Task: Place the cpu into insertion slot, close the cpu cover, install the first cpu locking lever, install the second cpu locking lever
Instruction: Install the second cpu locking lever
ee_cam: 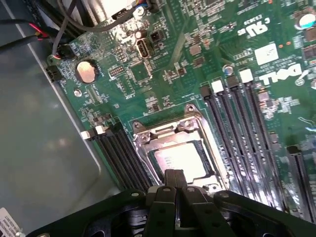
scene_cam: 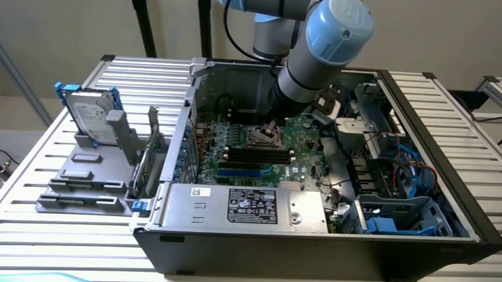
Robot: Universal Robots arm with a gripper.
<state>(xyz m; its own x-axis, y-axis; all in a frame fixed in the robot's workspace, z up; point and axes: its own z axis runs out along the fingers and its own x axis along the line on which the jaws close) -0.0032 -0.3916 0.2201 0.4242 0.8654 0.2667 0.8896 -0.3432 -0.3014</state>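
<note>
1. The pincer hangs low over the insertion slot; its two dark fingers are pressed together, clenched with nothing between them, their tips just at the slot's near edge
2. The cpu lies flat in the slot, its pale metal face up
3. The cpu cover, a silvery frame, lies down around the chip, which shows through its cut-out middle
4. Long black memory slots run along both sides of the socket on the green circuit board
5. In the exterior view the arm reaches down into the open computer case on the slatted table; the pincer sits over the socket; a hard drive stands in a grey rack at the exterior view's left
</note>
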